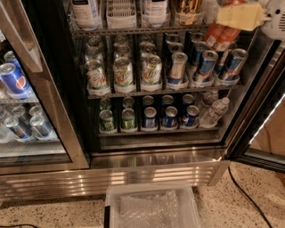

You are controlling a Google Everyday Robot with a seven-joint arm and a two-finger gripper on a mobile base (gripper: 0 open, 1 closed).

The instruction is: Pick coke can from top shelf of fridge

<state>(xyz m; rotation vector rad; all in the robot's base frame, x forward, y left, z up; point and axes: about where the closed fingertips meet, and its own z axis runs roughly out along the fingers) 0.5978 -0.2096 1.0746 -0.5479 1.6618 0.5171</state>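
The coke can (pixel 221 36), red-orange with white lettering, hangs tilted at the top right, in front of the blue-and-silver cans. My gripper (pixel 239 16) is shut on its upper part; a cream finger (pixel 242 17) covers the can's top. The can is below and in front of the top shelf (pixel 133 30), a dark wire rack holding clear plastic bins (pixel 121 13) and bottles. The fridge (pixel 156 167) has a dark interior and a ribbed steel base.
Lower racks hold green-and-white cans (pixel 123 71), blue-and-silver cans (pixel 205 64) and water bottles (pixel 214 112). The open glass door (pixel 262 133) is at the right, and a closed door with Pepsi cans (pixel 12 79) at the left. A white bin (pixel 151 207) and a black cable (pixel 246 191) lie on the floor.
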